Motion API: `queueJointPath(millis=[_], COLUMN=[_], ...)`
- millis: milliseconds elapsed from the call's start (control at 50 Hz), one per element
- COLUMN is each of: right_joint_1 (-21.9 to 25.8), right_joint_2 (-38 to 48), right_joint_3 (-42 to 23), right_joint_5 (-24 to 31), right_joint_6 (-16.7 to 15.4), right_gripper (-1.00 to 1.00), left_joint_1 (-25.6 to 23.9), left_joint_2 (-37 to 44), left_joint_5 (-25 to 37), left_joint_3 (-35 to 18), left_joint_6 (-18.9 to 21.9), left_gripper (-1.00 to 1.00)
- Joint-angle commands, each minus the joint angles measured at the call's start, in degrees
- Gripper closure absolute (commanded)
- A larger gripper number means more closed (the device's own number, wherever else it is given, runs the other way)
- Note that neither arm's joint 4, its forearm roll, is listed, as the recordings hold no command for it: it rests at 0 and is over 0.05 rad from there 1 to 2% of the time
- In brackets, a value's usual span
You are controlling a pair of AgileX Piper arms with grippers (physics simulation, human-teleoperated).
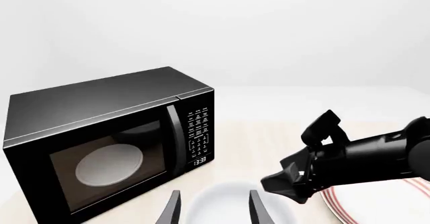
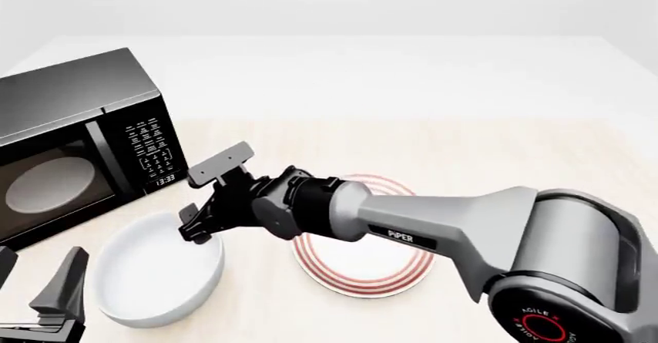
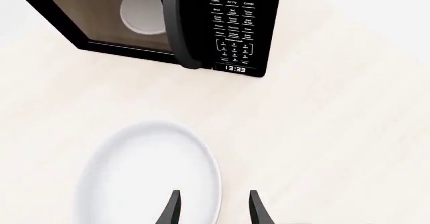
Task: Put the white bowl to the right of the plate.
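- Front view is showing the right pincer (image 2: 196, 231) reaching across from the right side of the table (image 2: 494, 150) toward its left half, hanging at the right-hand rim of the white bowl (image 2: 154, 277).
- In the right wrist view its two fingers (image 3: 170, 210) are standing apart, spread, with the bowl's rim (image 3: 151, 176) lying below them; whether either finger is touching the rim I cannot tell.
- The left pincer (image 2: 41, 304) is sitting at the near left corner of the table, just beside the bowl's left side; in the left wrist view its fingers (image 1: 171, 210) are likewise spread, nothing between them, with the bowl (image 1: 232, 204) lying just beyond the tips.
- The white bowl is resting upright on the table near the near edge, in the left half, to the left of the plate (image 2: 365, 262).
- The plate, flat with red rings, is lying just to the right of the bowl, near the middle of the table; the right arm (image 2: 432, 231) is passing over its far part.
- A black microwave (image 2: 77, 139) is standing by the left edge, behind the bowl, door shut, a pale disc (image 2: 46, 185) showing through its window and its clock lit.
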Motion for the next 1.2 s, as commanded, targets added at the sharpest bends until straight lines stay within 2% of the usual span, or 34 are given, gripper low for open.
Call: queueJointPath(millis=[20, 500, 1140, 1160, 1200], right_joint_1=[-0.3, 1.4, 2.1, 1.7, 1.4], right_joint_2=[1.7, 7.4, 9.4, 9.3, 9.0], right_joint_3=[0.7, -1.5, -1.1, -1.1, -0.9], right_joint_5=[-1.8, -3.0, -4.3, -4.3, -4.3], right_joint_6=[2.1, 5.5, 7.0, 6.8, 6.5], right_gripper=[-1.0, -1.0, -1.0, 1.0, 1.0], left_joint_1=[0.0, 0.0, 0.0, 0.0, 0.0], left_joint_2=[0.0, 0.0, 0.0, 0.0, 0.0], left_joint_5=[0.0, 0.0, 0.0, 0.0, 0.0], left_joint_3=[0.0, 0.0, 0.0, 0.0, 0.0], left_joint_6=[0.0, 0.0, 0.0, 0.0, 0.0], left_gripper=[-1.0, -1.0, -1.0, -1.0, -1.0])
